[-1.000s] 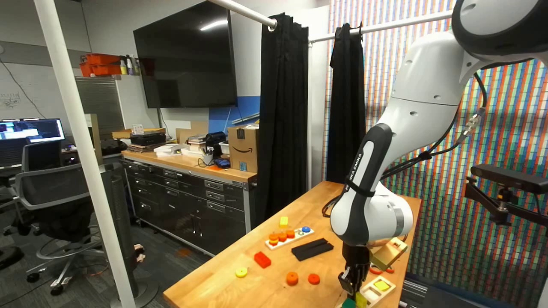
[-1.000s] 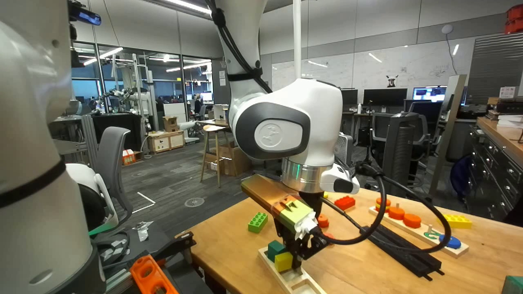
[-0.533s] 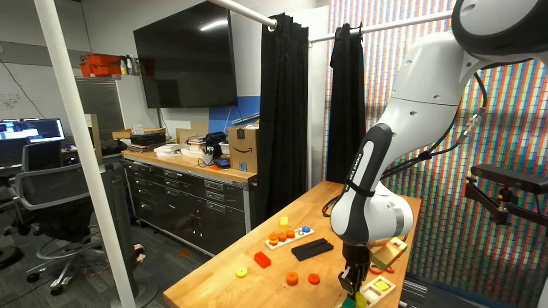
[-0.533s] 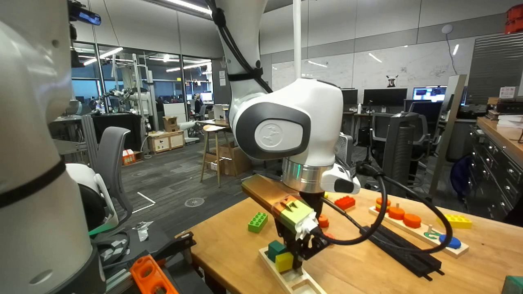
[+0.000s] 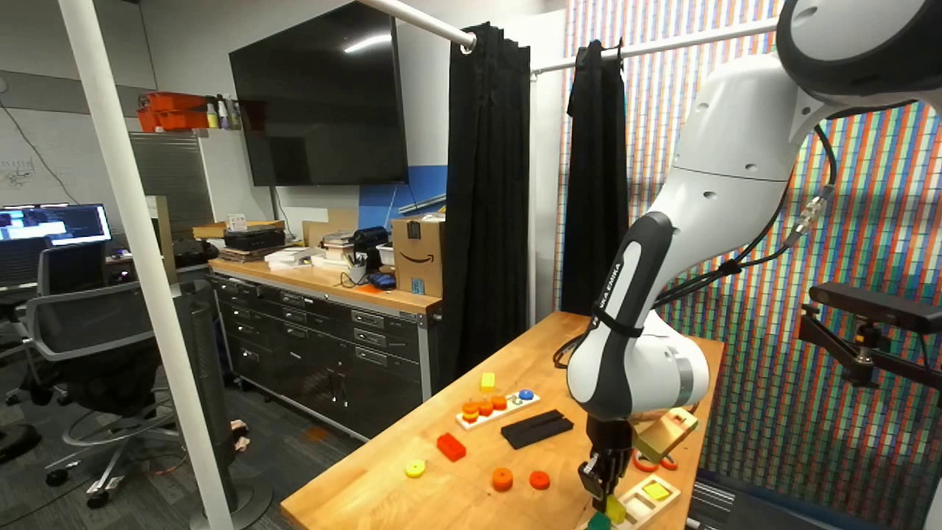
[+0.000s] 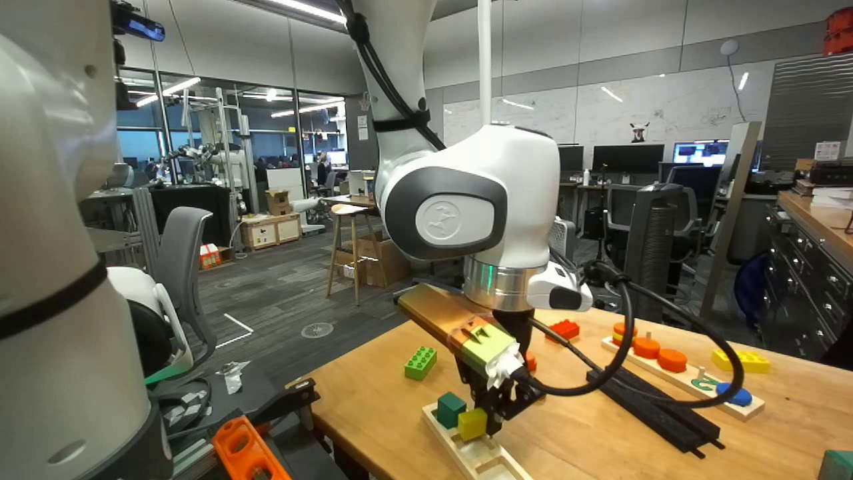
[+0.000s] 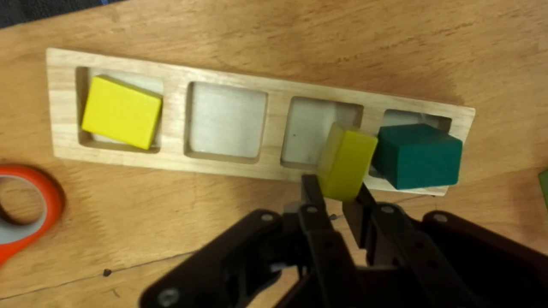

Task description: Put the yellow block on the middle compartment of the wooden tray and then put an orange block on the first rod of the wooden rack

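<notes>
My gripper (image 7: 337, 192) is shut on a yellow block (image 7: 349, 164) and holds it tilted, a little above the pale wooden tray (image 7: 171, 169). In the wrist view the block hangs over the third compartment from the left, beside a teal block (image 7: 428, 162) in the rightmost one. A second yellow block (image 7: 122, 112) lies in the leftmost compartment. The held block also shows in both exterior views (image 5: 615, 509) (image 6: 472, 424). The wooden rack (image 6: 753, 407) bears orange discs (image 6: 672, 361) and a blue disc (image 6: 734, 393). Two loose orange pieces (image 5: 502, 479) (image 5: 539, 480) lie on the table.
A flat black rectangle (image 5: 537, 429) lies between the rack and the arm. A red brick (image 5: 451, 447), a yellow disc (image 5: 415, 469), a yellow brick (image 6: 741, 361) and a green brick (image 6: 420, 363) are on the table. Orange-handled scissors (image 7: 53, 205) lie beside the tray.
Over the last half second my gripper has risen slightly and shifted, and the yellow block has moved with it, tilting and coming away from the teal block. The tray has not moved.
</notes>
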Tool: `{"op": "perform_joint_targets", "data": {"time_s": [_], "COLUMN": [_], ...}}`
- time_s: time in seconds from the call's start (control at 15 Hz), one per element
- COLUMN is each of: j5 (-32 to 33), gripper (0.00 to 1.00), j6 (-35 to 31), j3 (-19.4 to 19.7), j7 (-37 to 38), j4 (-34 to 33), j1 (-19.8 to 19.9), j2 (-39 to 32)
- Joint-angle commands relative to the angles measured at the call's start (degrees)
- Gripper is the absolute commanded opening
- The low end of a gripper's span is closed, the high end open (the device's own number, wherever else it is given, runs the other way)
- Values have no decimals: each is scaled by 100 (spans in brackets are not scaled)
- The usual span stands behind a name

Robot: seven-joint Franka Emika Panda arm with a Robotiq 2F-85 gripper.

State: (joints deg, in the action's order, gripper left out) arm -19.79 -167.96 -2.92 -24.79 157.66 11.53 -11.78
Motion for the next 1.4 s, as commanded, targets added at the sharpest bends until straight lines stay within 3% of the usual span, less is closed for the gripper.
{"op": "perform_joint_targets", "data": {"time_s": [0.0,0.4,0.47,0.53,0.6,1.07,1.33], "j5": [-165,-218,-288,-379,-449,-906,-859], "gripper": [11,12,19,44,45,97,100], "j6": [-134,-85,-64,-33,-20,13,95], "j3": [-51,-72,-115,-163,-179,-327,-238], "j7": [-121,-166,-199,-242,-259,-505,-274], "j4": [0,0,0,0,0,1,1], "j1": [56,121,165,216,235,376,210], "j2": [42,37,49,63,64,68,199]}}
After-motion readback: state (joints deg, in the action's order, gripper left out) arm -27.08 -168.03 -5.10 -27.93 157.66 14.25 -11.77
